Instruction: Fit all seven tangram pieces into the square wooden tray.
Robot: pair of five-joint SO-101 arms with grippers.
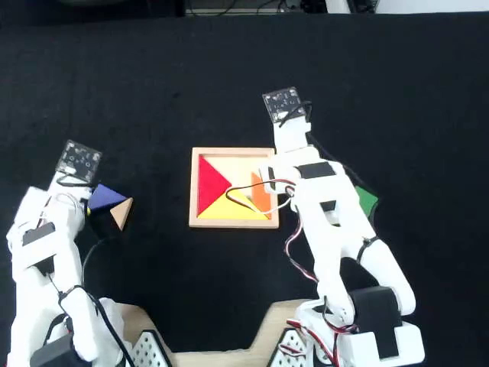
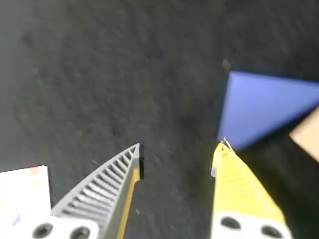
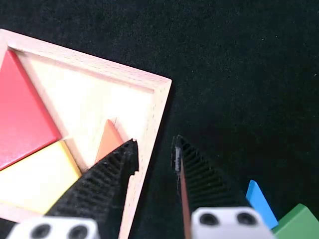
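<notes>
**Q.** Where do the pieces lie, and how do the grippers stand?

**A.** The square wooden tray [image 1: 233, 151] sits mid-table. It holds a red triangle [image 1: 212, 182], a yellow triangle [image 1: 228, 206] and an orange parallelogram [image 1: 261, 195], the last against the tray's right wall. A green piece [image 1: 367, 200] and a light-blue piece [image 3: 259, 199] lie outside that wall. A blue triangle [image 1: 105, 196] and a tan triangle [image 1: 122, 215] touch each other well to the tray's left.

The right gripper [image 3: 154, 154] straddles the rim with its fingers narrowly parted and pinching nothing. One finger is over the orange parallelogram and the other is outside the tray. The left gripper [image 2: 177, 154] hangs over the black cloth [image 2: 99, 74] with its fingers spread wide, one tip at a corner of the blue triangle.

**Q.** How is the step in hand done well?

**A.** The step appears to be seating the orange parallelogram. The inner finger should press the piece flat and ease it toward the yellow triangle's edge. The outer finger must not catch the rim, or the whole tray may slide. The gripper should then lift straight up.

**Q.** Which way does the orange parallelogram point?

**A.** Its visible tip points toward the tray's far right corner. Its long axis appears to run along the right wall. The rest of it is hidden beneath the finger.
</notes>
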